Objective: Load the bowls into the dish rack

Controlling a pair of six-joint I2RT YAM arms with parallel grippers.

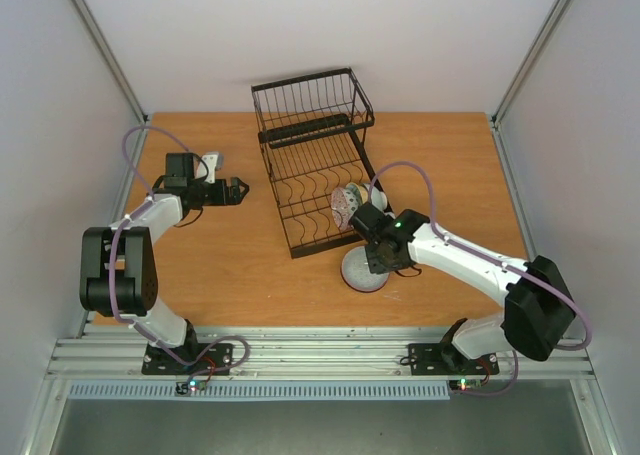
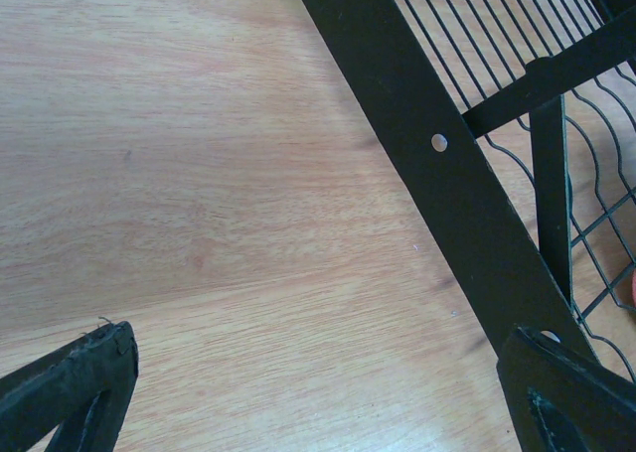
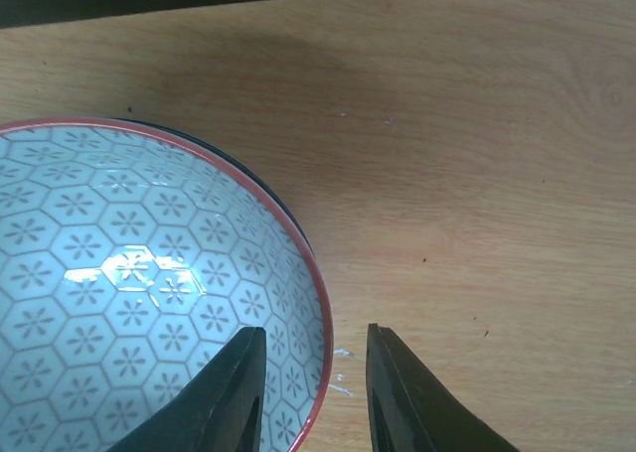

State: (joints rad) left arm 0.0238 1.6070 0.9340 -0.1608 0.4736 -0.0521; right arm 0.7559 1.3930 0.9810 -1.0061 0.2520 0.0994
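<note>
Centrally, the dish rack (image 1: pixel 310 175) is set on the table (image 1: pixel 220 265), with its taller basket section at the far end and its rows of curved dividers running toward the arms. A pinkish bowl (image 1: pixel 343 207) is stood on edge in the dividers near the rack's near right corner. Whether another is stood behind it cannot be told from above.

A blue-white bowl (image 3: pixel 129 303) is set upright on the table just outside that same corner, partly hidden under the right wrist in the top view. Its inside is covered with a hexagon-and-flower pattern, and its rim is edged in red.

The right gripper (image 3: pixel 314 331) is held over this bowl's rim. Its fingers are only narrowly apart, one over the patterned inside and the other over bare wood outside the bowl. The rim is seen in the gap between them and is not clamped. Whether either finger touches the bowl cannot be told.

The left gripper (image 1: pixel 237 190) is held left of the rack, pointing toward it and low over the table. Its fingers are spread wide and nothing is held between them. In the left wrist view only bare wood is seen between the fingers, and the rack's black side frame is seen slanting down to the right finger.
</note>
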